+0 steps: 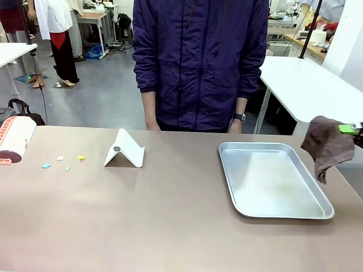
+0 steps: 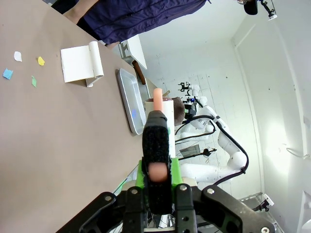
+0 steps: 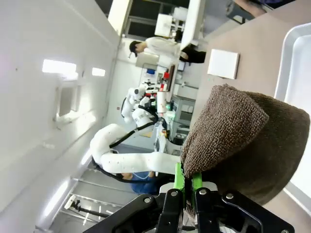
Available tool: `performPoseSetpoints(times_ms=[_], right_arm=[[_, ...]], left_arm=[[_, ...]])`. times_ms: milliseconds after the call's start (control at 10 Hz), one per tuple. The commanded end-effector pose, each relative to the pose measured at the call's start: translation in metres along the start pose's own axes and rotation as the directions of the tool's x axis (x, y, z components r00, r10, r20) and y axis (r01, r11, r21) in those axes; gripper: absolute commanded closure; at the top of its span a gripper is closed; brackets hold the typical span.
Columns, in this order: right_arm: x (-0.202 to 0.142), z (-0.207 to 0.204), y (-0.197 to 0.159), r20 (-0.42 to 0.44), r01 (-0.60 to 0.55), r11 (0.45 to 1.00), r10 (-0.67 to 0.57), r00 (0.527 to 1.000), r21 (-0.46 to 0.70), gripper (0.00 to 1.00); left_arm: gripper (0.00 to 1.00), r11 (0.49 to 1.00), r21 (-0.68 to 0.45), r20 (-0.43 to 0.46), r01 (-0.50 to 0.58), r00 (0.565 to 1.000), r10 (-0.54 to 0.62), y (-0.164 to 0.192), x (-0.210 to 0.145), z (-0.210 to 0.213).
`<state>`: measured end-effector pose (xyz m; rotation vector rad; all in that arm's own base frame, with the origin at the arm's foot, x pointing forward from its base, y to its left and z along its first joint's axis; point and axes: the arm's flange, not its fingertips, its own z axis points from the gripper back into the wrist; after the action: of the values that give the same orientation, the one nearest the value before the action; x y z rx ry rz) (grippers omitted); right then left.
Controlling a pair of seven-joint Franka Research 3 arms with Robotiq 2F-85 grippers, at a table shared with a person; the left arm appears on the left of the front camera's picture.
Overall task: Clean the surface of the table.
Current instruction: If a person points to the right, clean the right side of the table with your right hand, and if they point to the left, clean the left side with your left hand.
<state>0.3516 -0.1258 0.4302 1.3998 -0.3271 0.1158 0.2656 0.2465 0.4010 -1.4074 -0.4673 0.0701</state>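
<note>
Scraps of coloured paper [image 1: 81, 157] lie on the left part of the large, matte brownish-taupe table [image 1: 170, 226] in the front view. Near them stands a white folded card stand [image 1: 123, 150], and a shiny silver rectangular tray [image 1: 275, 178] sits well to the right. At the table's right edge the right gripper [image 1: 350, 129] holds a brown terry cloth [image 1: 328, 144] in the air, clear of the top. A person in a dark purple jacket [image 1: 198, 56] stands at the far side.

From the left wrist, the left gripper [image 2: 156, 121] has its fingers pinched together on a slim white-and-salmon tool [image 2: 158, 99] whose kind I cannot make out. It hangs above bare tabletop.

From the right wrist, the green pads are clamped on a fold of the cloth, and the rest bunches over the fingertips.

To wipe well, the cloth should come down flat on bare taupe surface left of the tray. Long, light strokes toward the scraps would suit, skirting the tray and stand, because a hard drag could pull the cloth out of the pinch.
</note>
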Motion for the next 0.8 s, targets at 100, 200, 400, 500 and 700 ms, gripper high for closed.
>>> performPoseSetpoints(times_ms=[100,200,400,500,700], right_arm=[[0.0,0.0,0.0,0.0,0.0,1.0,0.0,1.0,0.0,0.94],[0.0,0.0,0.0,0.0,0.0,1.0,0.0,1.0,0.0,0.94],[0.0,0.0,0.0,0.0,0.0,1.0,0.0,1.0,0.0,0.94],[0.0,0.0,0.0,0.0,0.0,1.0,0.0,1.0,0.0,0.94],[0.0,0.0,0.0,0.0,0.0,1.0,0.0,1.0,0.0,0.94]], left_arm=[[1.0,1.0,-0.012,-0.011,0.01,1.0,-0.01,-0.0035,-0.0027,0.0003],[1.0,1.0,-0.012,-0.011,0.01,1.0,-0.01,-0.0035,-0.0027,0.0003],[1.0,1.0,-0.012,-0.011,0.01,1.0,-0.01,-0.0035,-0.0027,0.0003],[1.0,1.0,-0.012,-0.011,0.01,1.0,-0.01,-0.0035,-0.0027,0.0003],[1.0,1.0,-0.012,-0.011,0.01,1.0,-0.01,-0.0035,-0.0027,0.0003]])
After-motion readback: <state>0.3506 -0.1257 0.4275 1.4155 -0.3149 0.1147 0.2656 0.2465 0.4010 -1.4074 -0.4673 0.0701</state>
